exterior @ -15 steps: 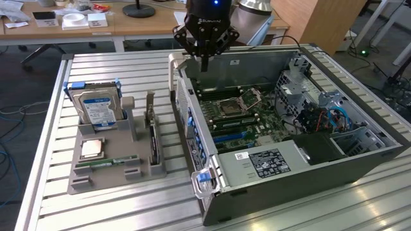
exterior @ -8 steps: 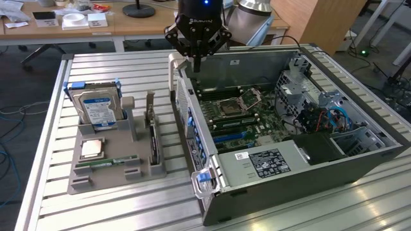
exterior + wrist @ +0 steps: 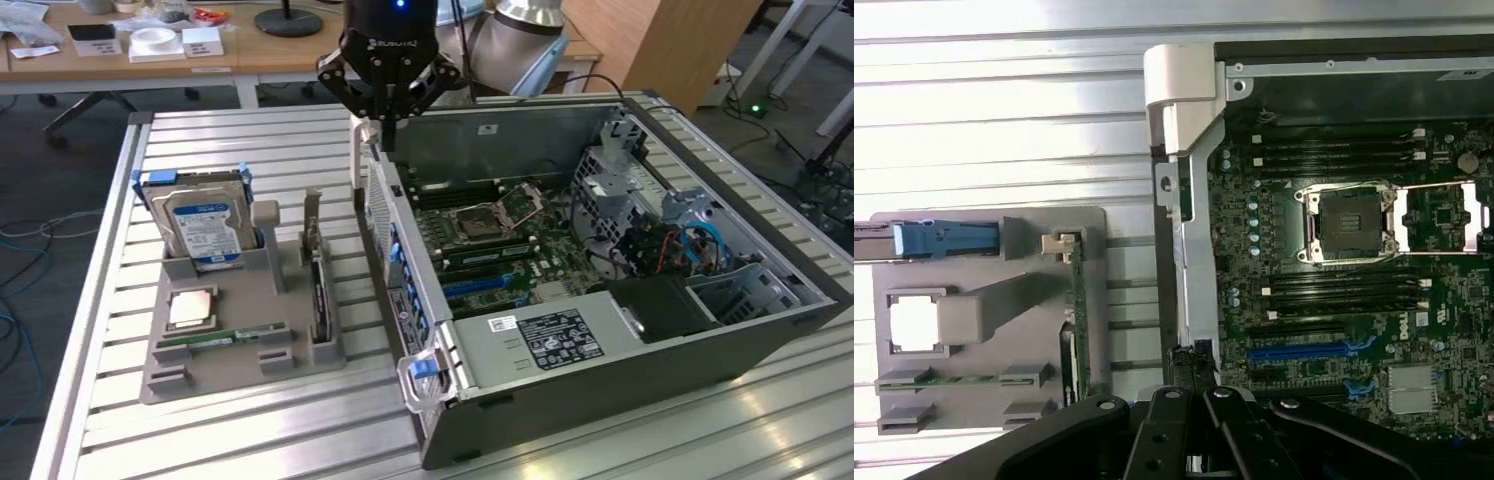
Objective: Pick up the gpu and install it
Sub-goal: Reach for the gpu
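**Slatted tabletop (image 3: 240, 440): claw (image 3: 387, 130) closed tight above the case (image 3: 601, 360)**

Claw pressed together over the case's rear wall; gpu (image 3: 318, 275) stands on edge in the grey holder (image 3: 227, 375), at seven o'clock from the claw in the exterior view.

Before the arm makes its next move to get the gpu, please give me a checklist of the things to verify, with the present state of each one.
1. gpu standing on edge in the grey holder: ok.
2. Gripper above the gpu: not ok, it hangs over the case's rear wall.
3. Jaws open for a grasp: not ok, they are shut and empty.
4. Blue slots on the motherboard free: ok.
5. gpu sitting loose in the holder: cannot tell.
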Controlling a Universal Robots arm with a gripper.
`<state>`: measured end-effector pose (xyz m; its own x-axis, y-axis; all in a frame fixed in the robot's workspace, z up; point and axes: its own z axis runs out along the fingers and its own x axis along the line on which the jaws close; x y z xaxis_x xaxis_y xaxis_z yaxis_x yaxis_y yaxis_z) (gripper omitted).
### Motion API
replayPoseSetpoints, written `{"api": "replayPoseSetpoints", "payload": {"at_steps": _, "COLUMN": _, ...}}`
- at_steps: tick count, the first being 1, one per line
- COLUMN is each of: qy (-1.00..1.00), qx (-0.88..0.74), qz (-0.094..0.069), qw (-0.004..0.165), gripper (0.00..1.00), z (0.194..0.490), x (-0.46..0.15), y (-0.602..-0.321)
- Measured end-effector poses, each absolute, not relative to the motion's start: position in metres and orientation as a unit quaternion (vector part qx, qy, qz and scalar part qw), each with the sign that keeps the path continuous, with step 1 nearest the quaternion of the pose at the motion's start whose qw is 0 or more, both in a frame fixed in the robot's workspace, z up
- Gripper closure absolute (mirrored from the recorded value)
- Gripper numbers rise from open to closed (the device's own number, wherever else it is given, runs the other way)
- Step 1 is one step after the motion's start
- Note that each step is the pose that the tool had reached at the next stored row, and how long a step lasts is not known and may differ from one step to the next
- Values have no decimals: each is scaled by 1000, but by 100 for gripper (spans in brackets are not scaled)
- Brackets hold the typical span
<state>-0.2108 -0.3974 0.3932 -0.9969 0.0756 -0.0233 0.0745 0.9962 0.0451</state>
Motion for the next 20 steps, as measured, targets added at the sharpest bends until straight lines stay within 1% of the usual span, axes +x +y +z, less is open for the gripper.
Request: {"api": "replayPoseSetpoints", "payload": {"at_steps": 20, "qy": 999, "qx": 38, "qz": 22, "qw": 13, "gripper": 89, "z": 393, "x": -253, "y": -394}}
